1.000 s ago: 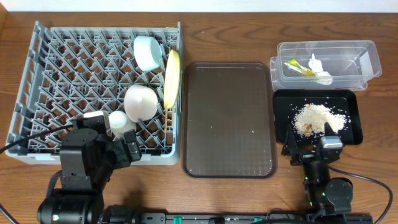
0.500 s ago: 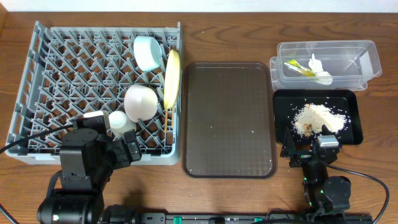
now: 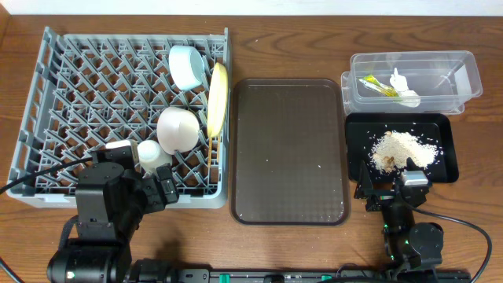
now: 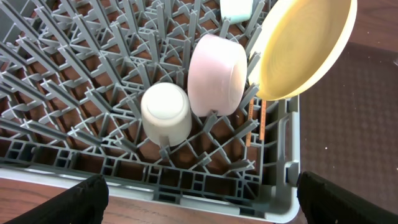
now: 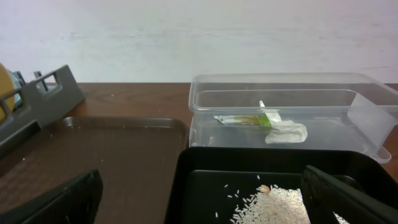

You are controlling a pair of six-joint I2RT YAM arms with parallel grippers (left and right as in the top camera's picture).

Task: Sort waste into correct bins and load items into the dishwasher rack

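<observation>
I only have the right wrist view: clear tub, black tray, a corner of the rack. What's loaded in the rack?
Observer: The rack holds a blue bowl, yellow plate, white bowl and white cup, all toward its right side.
Operator: And the chopsticks?
Observer: In the rack too, low between the pegs beneath the plate.
Operator: Is the left gripper holding anything?
Observer: No, it is open and empty, above the rack's near edge.
</observation>
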